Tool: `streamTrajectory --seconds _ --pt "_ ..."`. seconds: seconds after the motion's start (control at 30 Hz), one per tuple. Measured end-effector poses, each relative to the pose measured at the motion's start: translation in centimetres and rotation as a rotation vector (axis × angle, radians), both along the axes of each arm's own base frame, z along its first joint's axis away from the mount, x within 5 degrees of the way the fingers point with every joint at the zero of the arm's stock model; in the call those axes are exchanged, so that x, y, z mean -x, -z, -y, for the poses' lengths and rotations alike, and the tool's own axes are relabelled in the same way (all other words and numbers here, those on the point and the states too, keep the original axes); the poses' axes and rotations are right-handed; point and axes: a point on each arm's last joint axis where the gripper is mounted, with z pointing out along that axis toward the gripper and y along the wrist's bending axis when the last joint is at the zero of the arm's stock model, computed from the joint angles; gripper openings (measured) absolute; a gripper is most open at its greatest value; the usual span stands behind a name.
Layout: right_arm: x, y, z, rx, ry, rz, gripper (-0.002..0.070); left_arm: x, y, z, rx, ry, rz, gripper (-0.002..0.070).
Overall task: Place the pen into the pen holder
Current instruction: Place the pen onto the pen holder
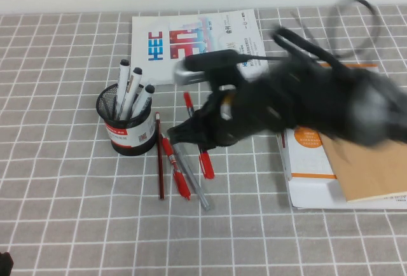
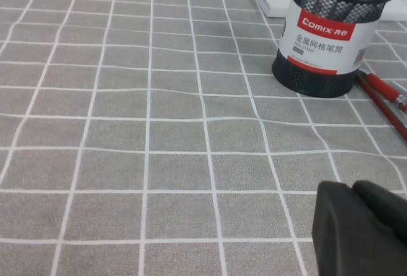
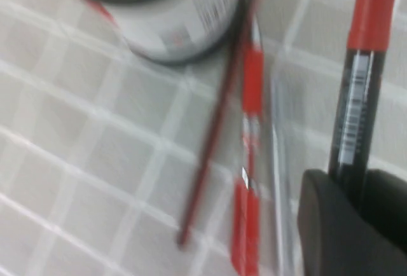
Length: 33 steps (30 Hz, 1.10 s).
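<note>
Desk: covered by a grey cloth with a white grid.

Booklet: white cover with blue and red printing, lying flat at 12 o'clock on the desk.

White box: at 3 o'clock, orange print on its top; a tan flat packet lies on it.

Thin dark-red pencil: lying flat near centre, running roughly 12 to 6 o'clock.

Mostly red pen: just beside the pencil on its 3 o'clock side.

Grey pen: next over, angled toward 5 o'clock, close against the mostly red pen.

Three white markers with black caps: standing upright together at 10 o'clock, caps uppermost.
</note>
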Motion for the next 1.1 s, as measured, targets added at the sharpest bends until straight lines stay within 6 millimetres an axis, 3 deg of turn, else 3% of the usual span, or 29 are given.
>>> streamTrajectory --seconds 0.2,0.37,0.53,0.73,0.97,1.1 --pt "3.6 -1.4 2.8 -0.409 -0.067 0.471 0.005 0.0 0.0 0.0 0.0 0.0 0.0 -0.0005" --pt "3.9 -2.4 1.2 -0.658 -0.134 0.697 0.005 0.0 0.0 0.0 0.0 0.0 0.0 -0.0005" --pt "1.9 -2.0 -3.1 -0.737 -0.179 0.752 0.005 0.0 0.0 0.0 0.0 0.0 0.0 -0.0005" --pt "-1.7 0.4 -7.6 -0.747 -0.188 0.764 0.005 0.0 0.0 0.0 0.0 0.0 0.0 -0.0005" --pt "-4.1 2.6 -10.0 -0.677 -0.187 0.73 0.0072 0.0 0.0 0.0 0.0 0.0 0.0 -0.0005" --pt "-4.6 3.1 -10.4 -0.612 -0.203 0.761 0.0158 0.0 0.0 0.0 0.0 0.0 0.0 -0.0005"
